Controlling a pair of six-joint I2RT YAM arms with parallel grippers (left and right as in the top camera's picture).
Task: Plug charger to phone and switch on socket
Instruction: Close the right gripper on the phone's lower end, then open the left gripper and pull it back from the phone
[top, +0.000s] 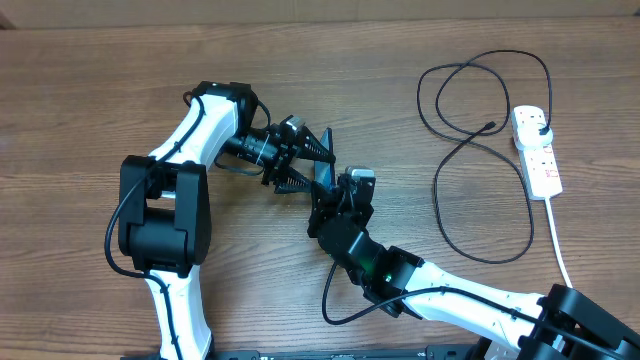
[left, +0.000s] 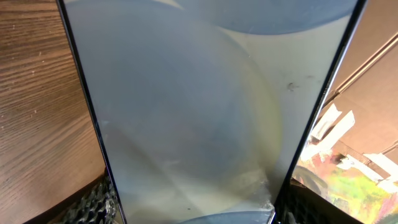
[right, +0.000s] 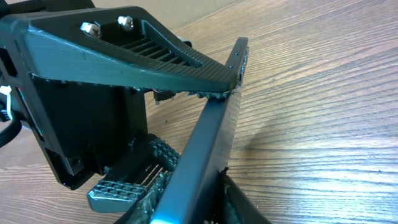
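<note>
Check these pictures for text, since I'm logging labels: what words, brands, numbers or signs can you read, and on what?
No text can be read in any view.
The phone: in the left wrist view its glass shows only glare and reflections, no words.
The power strip: it has small red marks, too small to read from overhead.
</note>
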